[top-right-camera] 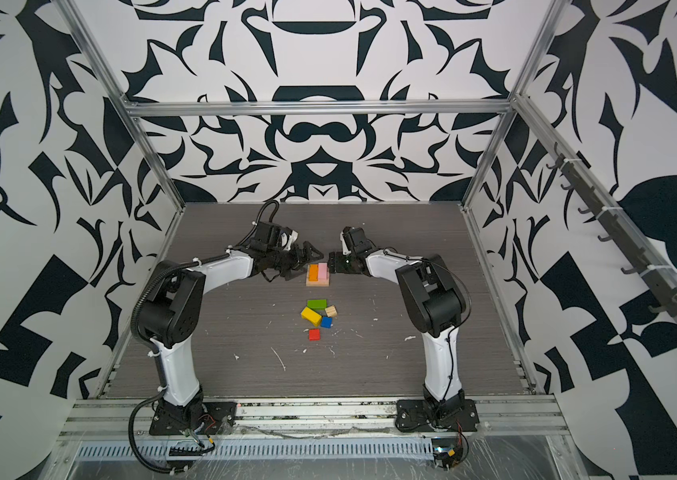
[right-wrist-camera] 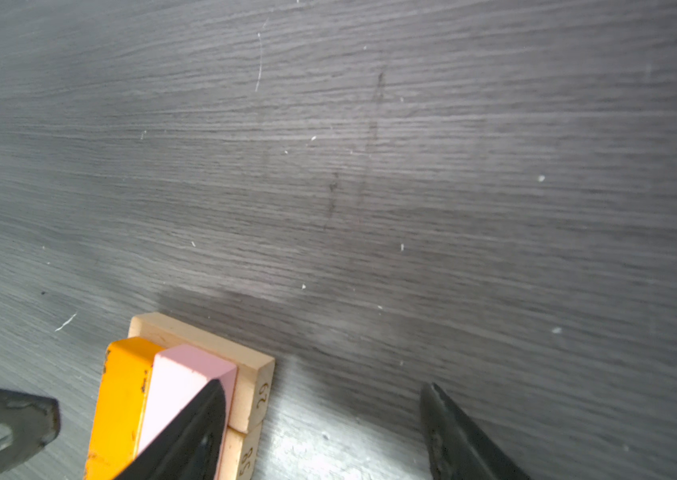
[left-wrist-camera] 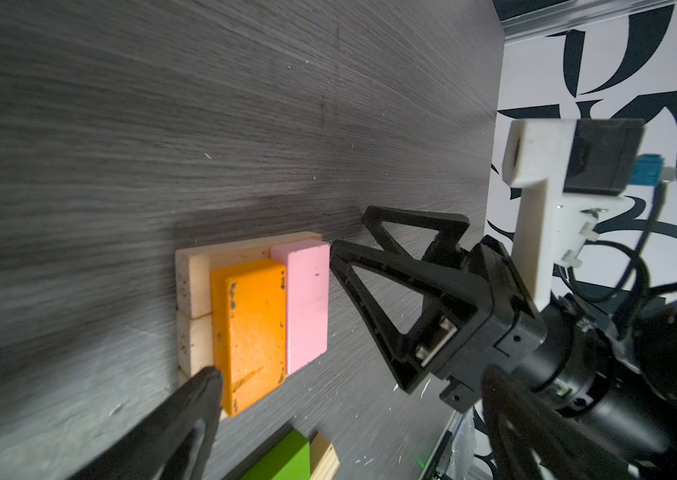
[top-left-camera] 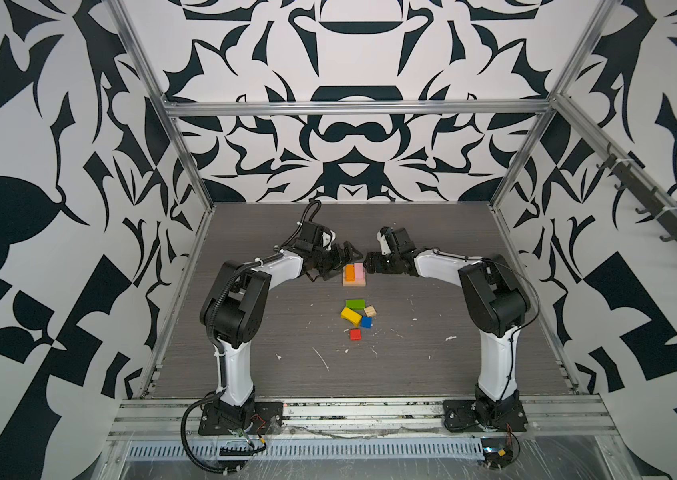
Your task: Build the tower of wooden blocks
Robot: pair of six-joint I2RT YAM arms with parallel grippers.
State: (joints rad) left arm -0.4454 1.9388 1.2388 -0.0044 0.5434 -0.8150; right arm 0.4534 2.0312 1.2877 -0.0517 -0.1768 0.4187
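Observation:
The tower (top-left-camera: 354, 275) (top-right-camera: 318, 275) stands mid-table: tan bars (left-wrist-camera: 193, 282) below, an orange block (left-wrist-camera: 251, 332) and a pink block (left-wrist-camera: 307, 299) side by side on top. In both top views my left gripper (top-left-camera: 343, 262) is just left of it and my right gripper (top-left-camera: 368, 264) just right. The left gripper (left-wrist-camera: 353, 374) is open, one finger (left-wrist-camera: 187, 415) by the orange block's corner. The right gripper (right-wrist-camera: 322, 386) is open and holds nothing, one finger (right-wrist-camera: 187, 432) against the pink block (right-wrist-camera: 187, 374). Loose in front lie green (top-left-camera: 355, 304), yellow (top-left-camera: 350, 316), blue (top-left-camera: 366, 322) and red (top-left-camera: 355, 334) blocks and a plain cube (top-left-camera: 369, 310).
The loose blocks cluster between the two arms, nearer the front than the tower. White specks dot the dark wood-grain table (top-left-camera: 432, 365). Metal frame posts (top-left-camera: 185, 158) and patterned walls close in the sides and back. An aluminium rail (top-left-camera: 361, 409) runs along the front.

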